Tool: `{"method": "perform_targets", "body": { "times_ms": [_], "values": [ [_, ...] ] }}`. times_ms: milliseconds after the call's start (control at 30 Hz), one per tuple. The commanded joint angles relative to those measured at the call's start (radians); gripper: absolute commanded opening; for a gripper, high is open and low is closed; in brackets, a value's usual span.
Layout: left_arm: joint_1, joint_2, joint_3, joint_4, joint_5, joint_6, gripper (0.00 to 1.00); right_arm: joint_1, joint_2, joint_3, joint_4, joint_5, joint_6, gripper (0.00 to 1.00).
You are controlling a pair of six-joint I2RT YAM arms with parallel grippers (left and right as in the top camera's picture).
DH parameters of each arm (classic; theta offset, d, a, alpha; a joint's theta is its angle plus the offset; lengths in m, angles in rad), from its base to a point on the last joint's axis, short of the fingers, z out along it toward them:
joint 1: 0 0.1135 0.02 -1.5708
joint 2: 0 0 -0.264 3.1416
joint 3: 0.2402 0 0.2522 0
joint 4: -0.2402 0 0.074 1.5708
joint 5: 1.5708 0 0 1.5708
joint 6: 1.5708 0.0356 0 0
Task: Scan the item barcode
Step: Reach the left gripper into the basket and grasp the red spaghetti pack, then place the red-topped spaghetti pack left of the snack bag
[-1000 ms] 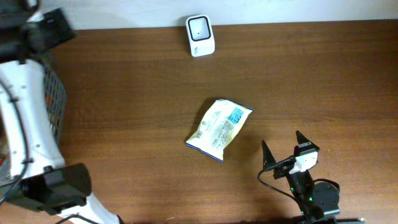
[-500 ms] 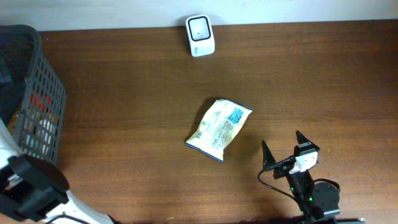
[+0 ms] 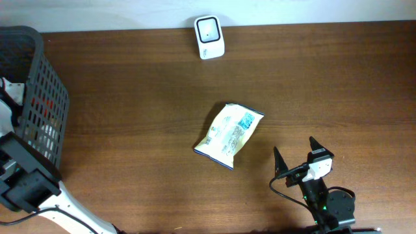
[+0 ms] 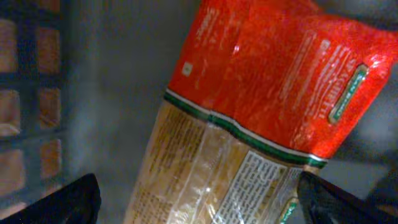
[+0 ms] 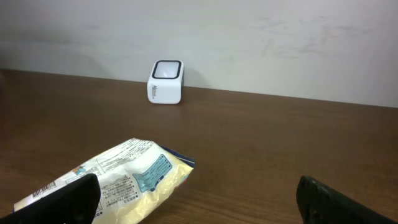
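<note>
left gripper (image 4: 199, 202) spread wide in basket (image 3: 40, 97) above red packet (image 4: 261, 81) | right gripper (image 3: 294, 148) spread wide, held well above table (image 3: 130, 130)

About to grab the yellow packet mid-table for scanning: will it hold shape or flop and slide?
The yellow packet looks puffed and crinkled, so probably soft and light; it would likely sag around a grip. Its glossy film on the smooth table may slide when pushed. Lying flat, it should not roll.

Mock shop checkout on a test bench: small white box-shaped barcode scanner (image 3: 209, 37) on a dark brown wooden table (image 3: 130, 97), black mesh basket (image 3: 40, 97) holding a red printed food packet (image 4: 267, 74), plain white wall (image 5: 249, 37) behind.
</note>
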Motion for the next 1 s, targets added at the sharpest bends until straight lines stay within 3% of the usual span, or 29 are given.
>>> {"method": "perform_targets", "body": {
  "times_ms": [0,67,167,233,300,367,433,700,833,967],
  "values": [
    [0.008,0.043,-0.007,0.011,-0.01,0.052,0.99,-0.008,-0.006,-0.005,-0.004,0.005,0.003,0.99],
    [0.008,0.072,-0.007,0.004,-0.006,0.052,0.99,-0.008,-0.006,-0.005,-0.004,0.005,0.003,0.99],
    [0.008,0.084,-0.007,0.001,-0.007,0.052,0.75,-0.008,-0.006,-0.005,-0.004,0.005,0.003,0.99],
    [0.008,0.084,-0.007,0.0,-0.007,0.052,0.71,-0.008,-0.006,-0.005,-0.004,0.005,0.003,0.99],
    [0.008,0.084,-0.006,-0.002,-0.007,0.052,0.6,-0.008,-0.006,-0.005,-0.004,0.005,0.003,0.99],
    [0.008,0.084,-0.006,0.008,-0.007,0.052,0.24,-0.008,-0.006,-0.005,-0.004,0.005,0.003,0.99],
    [0.008,0.083,-0.002,0.019,-0.009,0.052,0.0,-0.008,-0.006,-0.005,-0.004,0.005,0.003,0.99],
    [0.004,0.01,0.148,0.018,-0.01,0.037,0.0,-0.008,-0.006,-0.005,-0.004,0.005,0.003,0.99],
    [0.0,-0.114,0.306,0.02,-0.007,-0.098,0.0,-0.008,-0.006,-0.005,-0.004,0.005,0.003,0.99],
    [-0.022,-0.248,0.417,0.025,-0.006,-0.158,0.0,-0.008,-0.006,-0.005,-0.004,0.005,0.003,0.99]
  ]
}}
